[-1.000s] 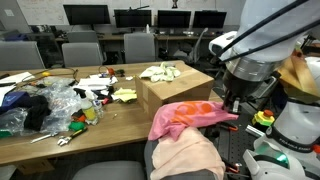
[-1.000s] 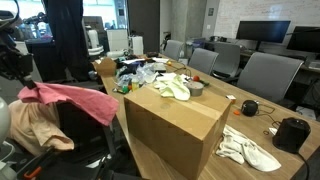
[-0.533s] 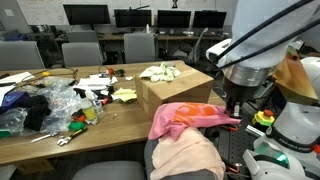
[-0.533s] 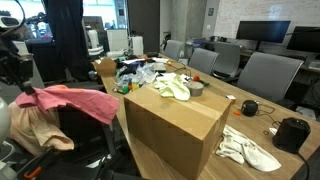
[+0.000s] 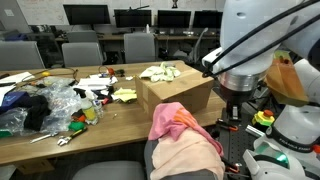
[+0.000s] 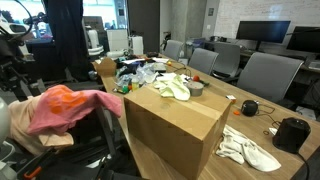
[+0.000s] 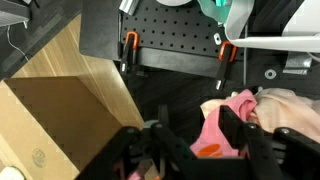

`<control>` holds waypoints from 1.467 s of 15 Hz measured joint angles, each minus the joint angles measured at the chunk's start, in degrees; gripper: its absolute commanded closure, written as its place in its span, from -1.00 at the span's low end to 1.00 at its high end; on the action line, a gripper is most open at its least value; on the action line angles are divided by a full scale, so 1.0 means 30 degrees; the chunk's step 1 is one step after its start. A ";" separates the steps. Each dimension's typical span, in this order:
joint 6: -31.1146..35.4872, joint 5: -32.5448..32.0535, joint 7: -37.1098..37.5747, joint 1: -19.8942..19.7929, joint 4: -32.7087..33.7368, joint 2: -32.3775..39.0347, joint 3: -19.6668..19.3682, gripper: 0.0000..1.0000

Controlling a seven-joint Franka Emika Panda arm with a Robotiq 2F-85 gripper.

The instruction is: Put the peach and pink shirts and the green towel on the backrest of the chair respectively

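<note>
No lettering, label, brand or number can be read on the brown cardboard box or the dark monitors.

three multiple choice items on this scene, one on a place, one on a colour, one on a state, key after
1. Where does the green towel lie?
A on the box
B on the floor
C in the jaws

2. What colour is the upper shirt?
A white
B pink
C blue

3. How do the jaws stand?
A shut on the shirt
B shut on the towel
C open, holding nothing

Key: 1 A, both exterior views show it on the box top. 2 B, pink cloth lies over the peach shirt. 3 C, the wrist view shows them apart above the shirt.
</note>
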 measured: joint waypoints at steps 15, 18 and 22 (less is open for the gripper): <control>0.0029 -0.0163 -0.1707 -0.3915 0.1974 -0.0224 -0.4164 -1.00; 0.0051 -0.0437 -0.1925 -0.4716 0.3627 0.0791 -0.4327 -1.00; 0.0147 -0.1172 -0.1953 -0.5273 0.6552 0.3306 -0.4349 -1.00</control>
